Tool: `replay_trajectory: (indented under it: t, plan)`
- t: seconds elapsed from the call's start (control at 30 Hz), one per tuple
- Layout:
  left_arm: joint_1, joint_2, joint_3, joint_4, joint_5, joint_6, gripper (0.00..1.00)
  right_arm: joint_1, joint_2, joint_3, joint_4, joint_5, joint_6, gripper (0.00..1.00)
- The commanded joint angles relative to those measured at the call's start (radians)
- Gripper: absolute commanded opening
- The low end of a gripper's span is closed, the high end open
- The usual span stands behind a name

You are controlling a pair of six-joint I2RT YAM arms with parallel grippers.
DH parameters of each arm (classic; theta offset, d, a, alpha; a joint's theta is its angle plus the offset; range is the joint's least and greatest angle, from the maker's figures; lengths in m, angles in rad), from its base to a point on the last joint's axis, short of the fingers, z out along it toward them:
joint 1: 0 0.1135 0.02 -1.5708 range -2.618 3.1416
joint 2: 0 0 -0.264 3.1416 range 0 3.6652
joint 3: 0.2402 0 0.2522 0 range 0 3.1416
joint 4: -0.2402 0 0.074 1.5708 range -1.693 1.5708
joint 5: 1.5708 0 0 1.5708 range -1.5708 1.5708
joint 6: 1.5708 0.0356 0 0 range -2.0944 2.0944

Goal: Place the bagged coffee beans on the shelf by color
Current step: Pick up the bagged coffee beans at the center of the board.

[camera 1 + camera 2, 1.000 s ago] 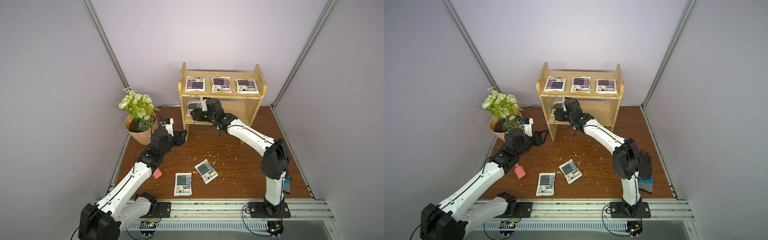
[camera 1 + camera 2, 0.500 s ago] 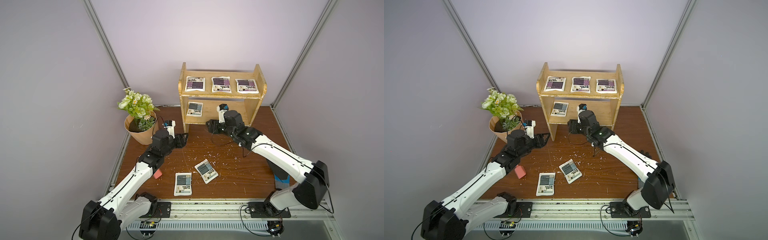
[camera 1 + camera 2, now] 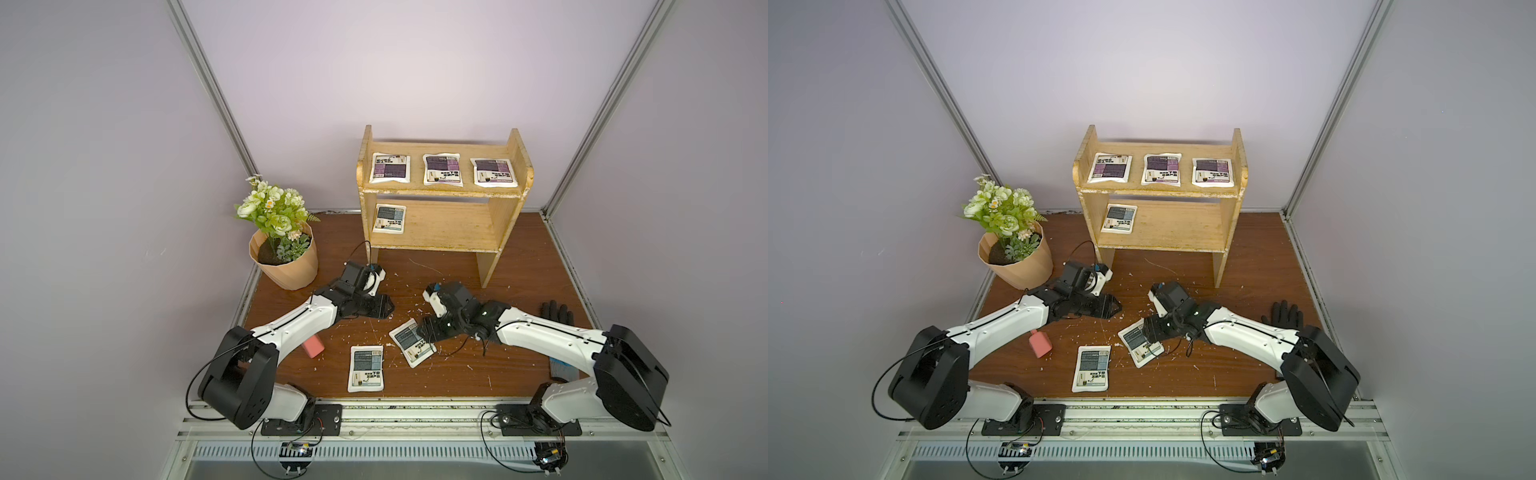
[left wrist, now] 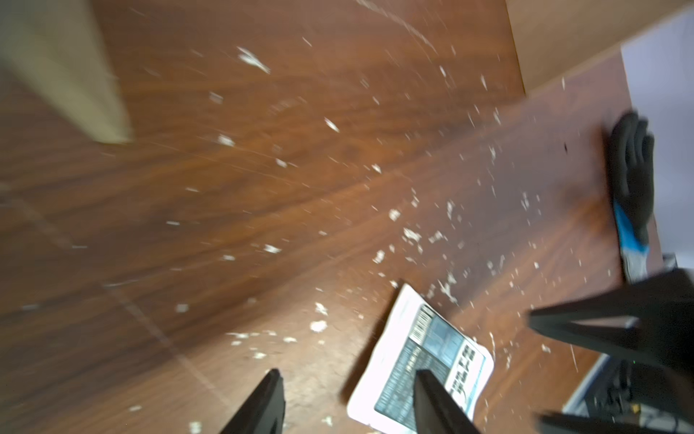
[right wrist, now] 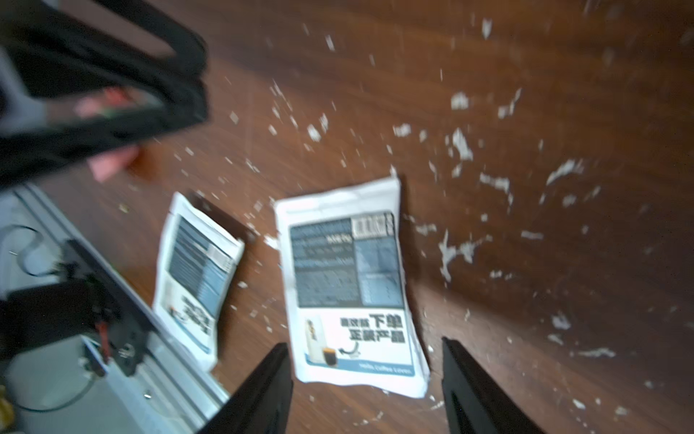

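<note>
Right claw [image 5: 364, 342] stood open, jaws wide apart, low over the table [image 3: 519, 266]. It straddled one end of the tilted grey-blue pouch [image 3: 409, 345]. The pouch lay flat between the jaws, not pinched. Could not tell whether either jaw touched it.

Left claw [image 3: 380, 311] was open too and held nothing. It hung over bare wood close beside that same pouch, on the flower-pot side.

Count of pouches: six.
- Three purple, in a row on the top tier of the shelf [image 3: 451, 232]: left purple pouch [image 3: 390, 168], middle purple pouch [image 3: 443, 169], right purple pouch [image 3: 493, 172].
- Three grey-blue. The shelved grey-blue pouch [image 3: 390, 217] lay at the left end of the lower tier. The tilted one and the front grey-blue pouch [image 3: 366, 368] lay near each other on the table, not touching.

Other items, one each:
- flower pot [image 3: 291, 270], tan, with white and green blooms, left of the shelf
- pink block [image 3: 313, 347], partly under the left arm
- black glove [image 3: 557, 311], beyond the right arm

The table was dark brown wood, scattered with white flecks. The walls were pale lilac with metal corner posts. A metal rail ran along the front edge.
</note>
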Motion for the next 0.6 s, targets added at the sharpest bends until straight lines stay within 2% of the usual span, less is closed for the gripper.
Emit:
replay_trajectory:
  t: [0.0, 0.13, 0.27, 0.47, 0.57]
  plan:
    - [-0.023, 0.023, 0.02, -0.107, 0.041, 0.066, 0.61, -0.002, -0.018, -0.023, 0.048, -0.009, 0.002, 0.68]
    - [-0.025, 0.047, 0.007, -0.135, 0.038, 0.063, 0.61, 0.0, 0.003, -0.062, 0.081, -0.05, 0.005, 0.68]
    - [-0.026, 0.037, 0.004, -0.126, 0.017, 0.058, 0.61, 0.021, 0.048, -0.052, 0.082, -0.035, -0.012, 0.68]
    - [-0.025, 0.034, 0.025, -0.127, -0.014, 0.051, 0.61, 0.071, 0.153, 0.039, 0.03, 0.083, -0.042, 0.68]
    - [-0.026, 0.031, 0.027, -0.128, -0.031, 0.049, 0.61, 0.117, 0.207, 0.099, -0.039, 0.205, -0.062, 0.67]
